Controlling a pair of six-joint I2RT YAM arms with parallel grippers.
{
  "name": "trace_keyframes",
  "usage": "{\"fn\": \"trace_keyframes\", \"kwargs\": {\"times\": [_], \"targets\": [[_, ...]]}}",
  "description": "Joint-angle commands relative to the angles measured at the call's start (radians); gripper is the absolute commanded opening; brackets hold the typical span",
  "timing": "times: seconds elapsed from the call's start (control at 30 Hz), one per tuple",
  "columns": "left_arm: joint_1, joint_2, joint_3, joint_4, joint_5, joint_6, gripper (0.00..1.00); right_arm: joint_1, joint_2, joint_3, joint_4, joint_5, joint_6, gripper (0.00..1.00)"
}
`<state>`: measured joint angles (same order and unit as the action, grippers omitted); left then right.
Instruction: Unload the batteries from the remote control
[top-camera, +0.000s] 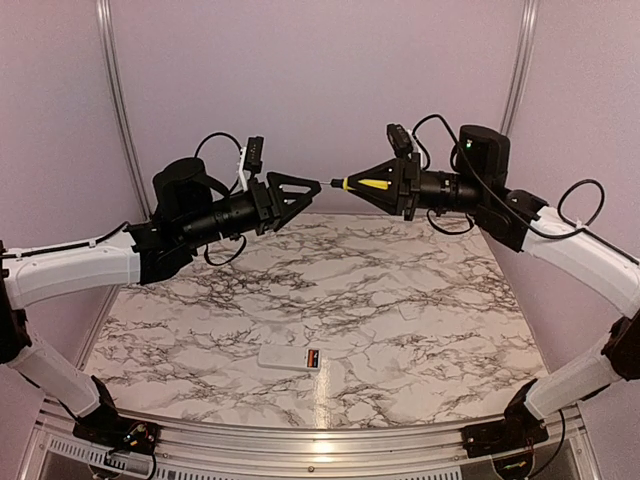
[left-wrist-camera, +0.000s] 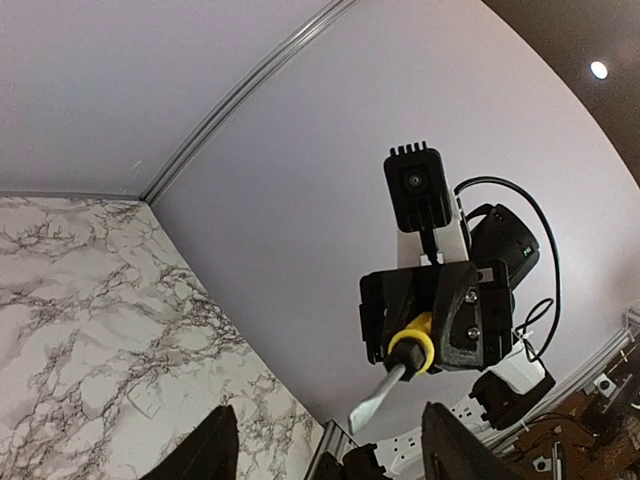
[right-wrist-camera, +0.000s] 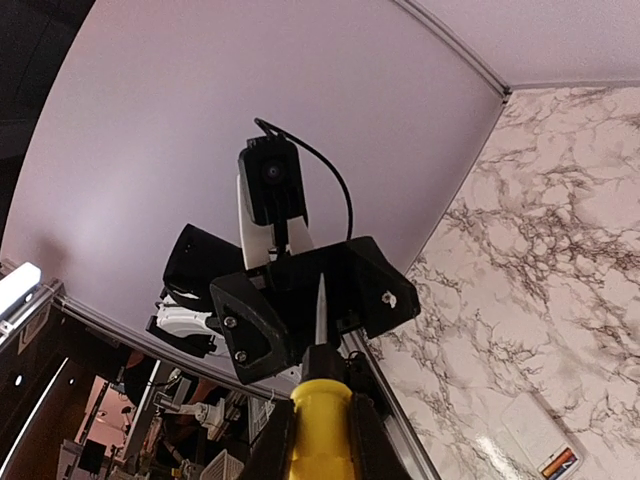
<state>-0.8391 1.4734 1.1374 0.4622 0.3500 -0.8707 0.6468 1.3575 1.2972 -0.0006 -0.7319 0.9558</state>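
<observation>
The remote control (top-camera: 288, 358) lies flat on the marbled surface (top-camera: 420, 300), near the front edge and about midway between the two arm bases, with nothing touching it. It is a small white bar with rounded corners, and its right end is open on a red-and-black bay. The orange-red showing there I take to be the batteries (top-camera: 312, 357), not yet out (they are too small from here to count). In the right wrist view the same bay shows as a striped patch at the end of the white body. Both arms are up in the air well above it, facing each other nose to nose. The right gripper (top-camera: 360, 182) is clamped on the yellow handle of a screwdriver (right-wrist-camera: 320, 425), whose flat blade points straight across at the left gripper (top-camera: 312, 185). The left gripper's fingers (left-wrist-camera: 212, 448) stand wide apart and hold nothing, with the blade tip just short of them. To my eye this is either a handover of the tool or a regrip to set its angle, since a thin blade is what you would want for levering cells out of a snug bay. Either way the unloading itself has not begun, and one arm will have to come down to the remote.
</observation>
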Motion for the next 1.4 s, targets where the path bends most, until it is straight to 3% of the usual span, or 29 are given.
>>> {"fn": "trace_keyframes", "kwargs": {"times": [0.0,0.17,0.37,0.47,0.67,0.93,1.17,1.37], "targets": [[-0.003,-0.106,-0.018,-0.251,-0.114,0.152,0.73,-0.032,-0.012,0.068,-0.143,-0.001,-0.133,0.0],[-0.003,-0.197,-0.012,-0.553,-0.373,0.305,0.99,-0.039,-0.014,0.114,-0.274,0.037,-0.253,0.0],[0.0,-0.34,-0.112,-0.734,-0.748,0.293,0.99,-0.039,-0.006,0.204,-0.53,0.188,-0.454,0.0],[0.011,-0.411,-0.192,-0.771,-0.835,0.256,0.99,-0.039,-0.019,0.204,-0.615,0.269,-0.517,0.0],[0.015,-0.48,-0.284,-0.793,-0.773,0.275,0.96,-0.039,-0.043,0.17,-0.674,0.337,-0.566,0.0],[0.008,-0.43,-0.349,-0.778,-0.626,0.418,0.94,-0.039,-0.049,0.159,-0.702,0.353,-0.607,0.0],[0.006,-0.418,-0.411,-0.657,-0.473,0.733,0.99,-0.039,-0.055,0.141,-0.727,0.364,-0.622,0.0],[0.007,-0.363,-0.39,-0.671,-0.361,1.003,0.99,-0.039,-0.057,0.139,-0.735,0.375,-0.622,0.0]]}}
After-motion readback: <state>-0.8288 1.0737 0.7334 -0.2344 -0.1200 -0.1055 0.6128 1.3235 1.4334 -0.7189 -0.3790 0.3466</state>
